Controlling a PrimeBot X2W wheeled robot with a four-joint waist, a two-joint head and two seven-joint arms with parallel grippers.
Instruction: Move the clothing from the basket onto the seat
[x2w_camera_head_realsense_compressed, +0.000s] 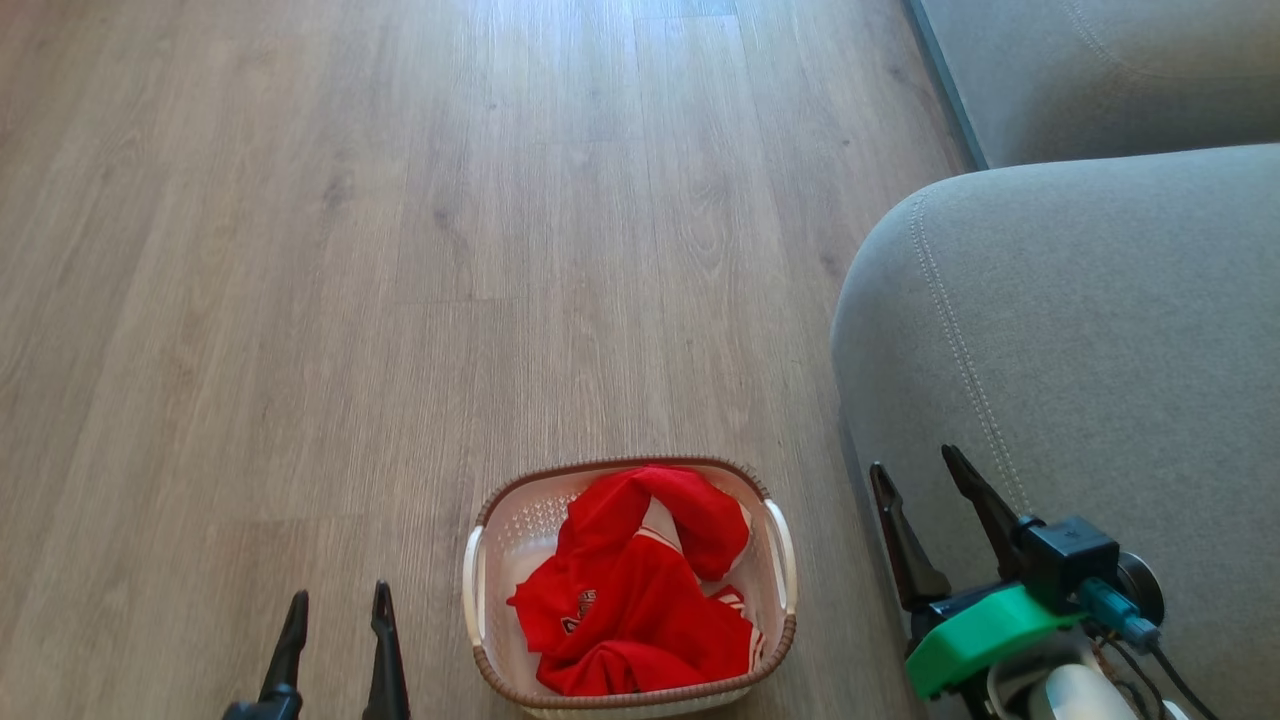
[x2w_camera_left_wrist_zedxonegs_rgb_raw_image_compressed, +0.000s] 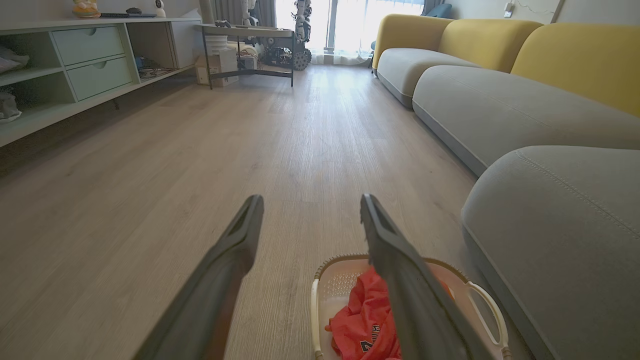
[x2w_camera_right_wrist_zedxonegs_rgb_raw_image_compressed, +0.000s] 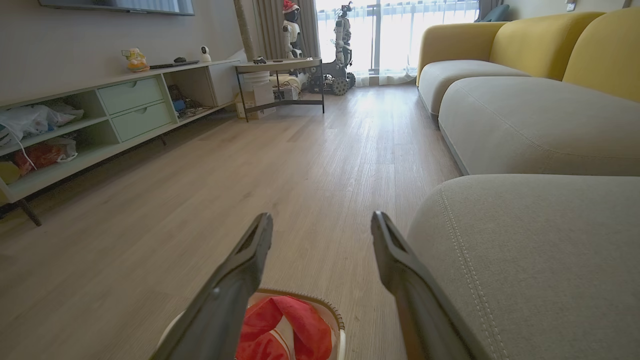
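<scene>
The clothing (x2w_camera_head_realsense_compressed: 630, 590) is red with white stripes. It lies in a soft heap inside the basket (x2w_camera_head_realsense_compressed: 515, 545). One piece has a small dark logo on it. The basket sits on the wooden floor (x2w_camera_head_realsense_compressed: 400, 250), just beside the big grey seat (x2w_camera_head_realsense_compressed: 1100, 330).

The left end effector (x2w_camera_head_realsense_compressed: 340, 592) is to the left of the basket, near it but not touching it. Its two dark fingers are spread wide and hold nothing. The right end effector (x2w_camera_head_realsense_compressed: 912, 460) is on the other side of the basket, in front of the edge of the seat. Its fingers are wide open too, with nothing between them.

The clothing lies between the two end effectors. In both wrist views the basket shows low down, under the fingers. All the clothing is in the basket.
</scene>
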